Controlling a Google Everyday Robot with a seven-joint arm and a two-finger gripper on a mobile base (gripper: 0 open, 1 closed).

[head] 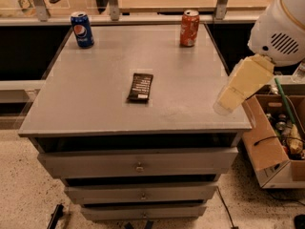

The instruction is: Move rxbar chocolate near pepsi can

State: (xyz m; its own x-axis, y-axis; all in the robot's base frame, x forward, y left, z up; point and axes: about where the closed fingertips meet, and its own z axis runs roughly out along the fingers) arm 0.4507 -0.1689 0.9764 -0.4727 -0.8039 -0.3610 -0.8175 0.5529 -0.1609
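Note:
The rxbar chocolate (140,87) lies flat in its dark wrapper with white text near the middle of the grey cabinet top (95,109). The pepsi can (82,29) stands upright at the back left corner. My gripper (228,100) is a cream-coloured piece hanging from the white arm joint (279,27). It hovers over the top's right edge, well right of the bar. It holds nothing that I can see.
A red-orange soda can (189,28) stands at the back right of the top. An open cardboard box (279,137) with clutter sits on the floor to the right. The cabinet has drawers (138,163) below. A railing runs behind it.

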